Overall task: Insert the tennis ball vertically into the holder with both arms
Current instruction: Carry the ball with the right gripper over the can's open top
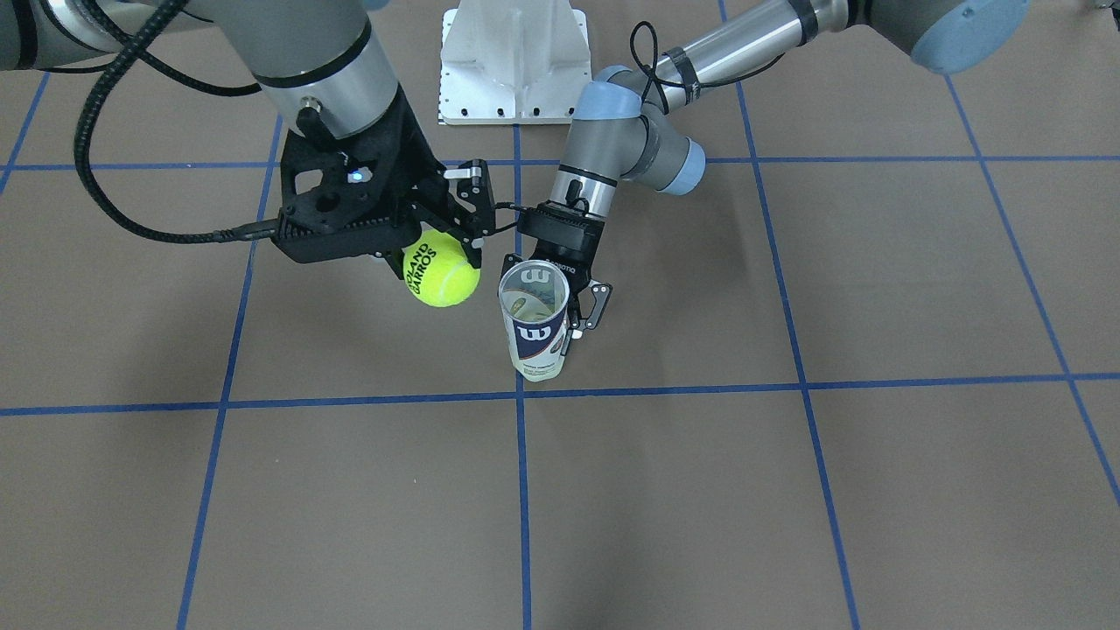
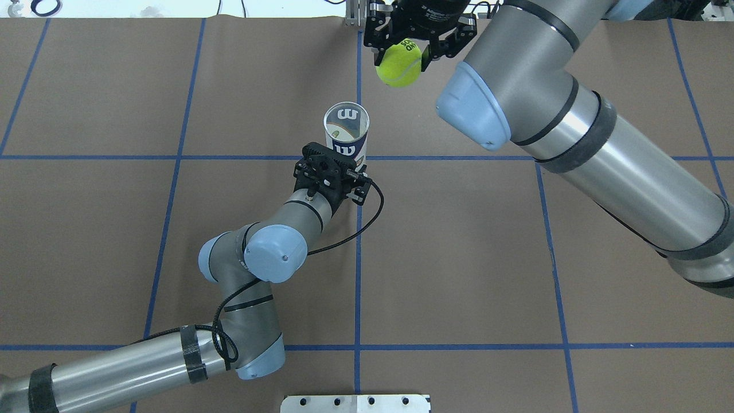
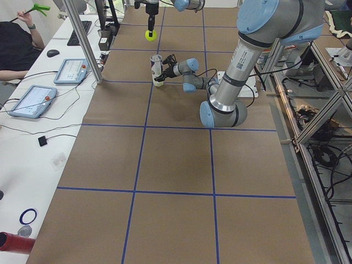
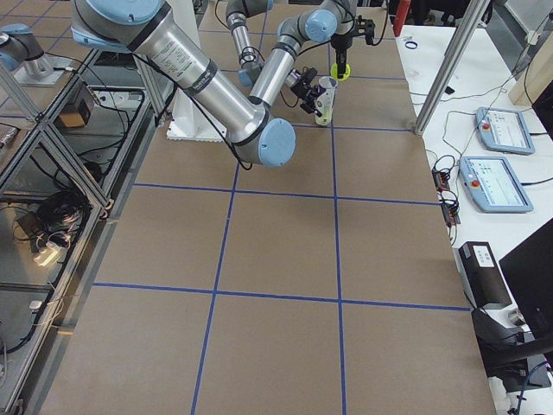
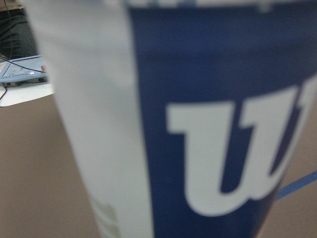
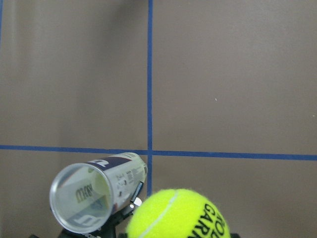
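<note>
The tennis ball (image 1: 442, 273), neon yellow with black lettering, hangs in the air in my right gripper (image 1: 444, 254), which is shut on it from above. The overhead view shows the ball (image 2: 398, 66) beyond and to the right of the holder (image 2: 346, 123). The holder (image 1: 534, 324) is a clear can with a silver rim and a navy "W" label. It stands upright with its mouth open and facing up. My left gripper (image 1: 551, 296) is shut on its side wall. The label (image 5: 198, 124) fills the left wrist view. In the right wrist view the ball (image 6: 178, 215) is beside the can mouth (image 6: 81, 198), not over it.
The white metal pedestal (image 1: 514, 61) stands at the robot's side of the brown mat with blue grid lines. Along the far side runs a white bench with tablets (image 3: 33, 100), a metal post (image 3: 82, 38) and a seated person (image 3: 16, 44).
</note>
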Robot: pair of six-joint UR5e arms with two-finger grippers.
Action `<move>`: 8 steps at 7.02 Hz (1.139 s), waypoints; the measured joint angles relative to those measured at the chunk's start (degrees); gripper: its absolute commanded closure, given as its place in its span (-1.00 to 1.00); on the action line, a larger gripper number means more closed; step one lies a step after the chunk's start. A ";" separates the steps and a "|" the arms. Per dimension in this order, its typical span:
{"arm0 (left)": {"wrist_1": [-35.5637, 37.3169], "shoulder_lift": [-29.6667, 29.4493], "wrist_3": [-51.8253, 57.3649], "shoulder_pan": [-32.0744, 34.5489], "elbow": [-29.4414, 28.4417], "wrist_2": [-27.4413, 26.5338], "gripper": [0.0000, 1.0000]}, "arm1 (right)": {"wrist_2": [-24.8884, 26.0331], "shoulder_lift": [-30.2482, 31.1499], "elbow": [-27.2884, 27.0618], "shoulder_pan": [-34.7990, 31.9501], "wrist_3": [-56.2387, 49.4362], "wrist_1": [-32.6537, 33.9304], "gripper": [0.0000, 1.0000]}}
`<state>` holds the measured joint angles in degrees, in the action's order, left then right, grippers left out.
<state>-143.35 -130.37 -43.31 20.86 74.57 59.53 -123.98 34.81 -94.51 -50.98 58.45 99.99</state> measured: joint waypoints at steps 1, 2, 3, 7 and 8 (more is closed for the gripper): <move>0.02 0.01 -0.08 -0.52 -0.10 -0.02 -0.53 | 0.06 -2.06 3.35 0.20 1.41 -2.81 1.00; 0.06 0.03 -0.15 -0.87 -0.17 -0.03 -0.53 | 0.15 -3.77 5.91 0.70 2.01 -4.04 1.00; 0.08 0.01 -0.16 -1.00 -0.17 -0.04 -0.53 | 0.31 -4.63 7.39 1.62 2.21 -4.48 1.00; 0.09 -0.06 0.14 -1.08 -0.09 -0.03 -0.53 | 1.87 -4.26 8.11 5.28 2.37 -4.29 1.00; 0.09 -0.06 0.17 -1.04 -0.10 -0.03 -0.53 | 1.95 -3.84 7.88 5.67 2.47 -4.23 1.00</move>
<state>-143.26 -130.43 -43.14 19.83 74.47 59.50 -122.03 30.98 -86.62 -45.32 60.92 95.76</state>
